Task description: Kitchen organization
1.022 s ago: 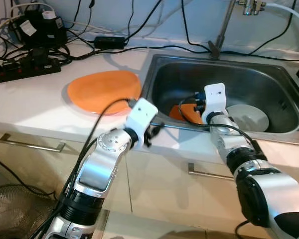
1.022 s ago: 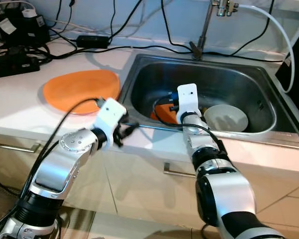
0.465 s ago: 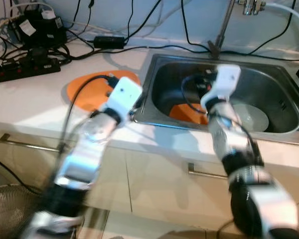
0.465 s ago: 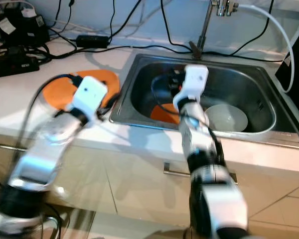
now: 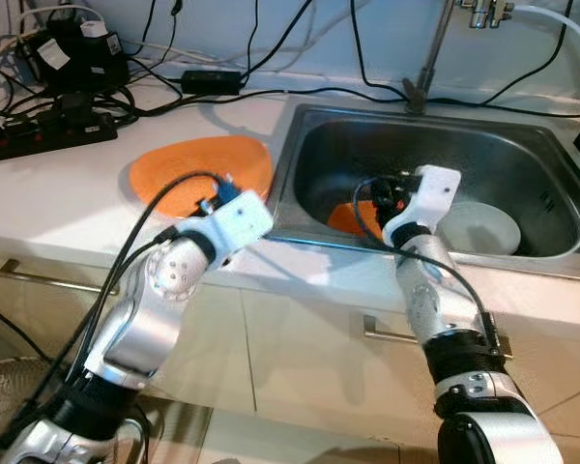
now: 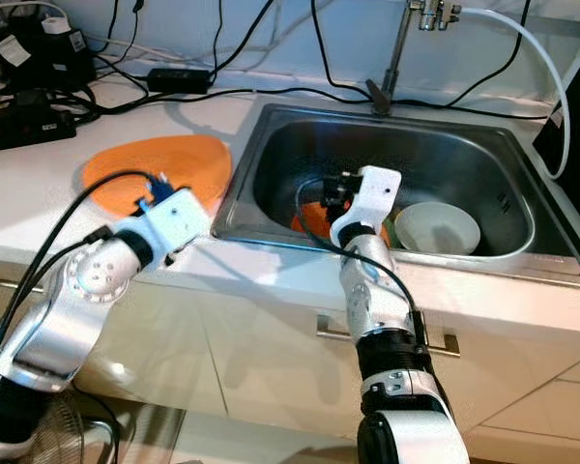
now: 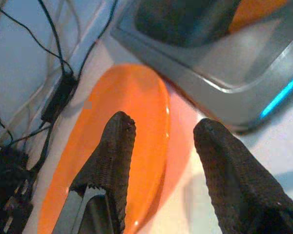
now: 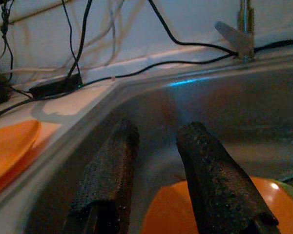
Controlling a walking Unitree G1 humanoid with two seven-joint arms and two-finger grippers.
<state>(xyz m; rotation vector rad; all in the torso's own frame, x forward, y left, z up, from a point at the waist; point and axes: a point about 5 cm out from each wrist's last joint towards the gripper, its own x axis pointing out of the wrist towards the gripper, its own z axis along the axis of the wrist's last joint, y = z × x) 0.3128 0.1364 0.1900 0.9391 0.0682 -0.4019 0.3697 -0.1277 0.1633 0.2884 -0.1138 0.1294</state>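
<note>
Left gripper [image 7: 161, 161] over white counter [image 5: 48, 203], just above near edge of orange plate [image 5: 201, 176] lying flat left of sink [image 5: 522, 145]; fingers [image 7: 115, 161] spread apart, nothing between them. Right gripper [image 8: 154, 190] inside steel sink near its front wall, fingers parted and empty, above second orange plate [image 8: 224, 207] on basin floor; white bowl [image 5: 478, 228] just beside that plate. Black cables [image 5: 271, 58] and power strip [image 5: 39, 135] along back of counter.
</note>
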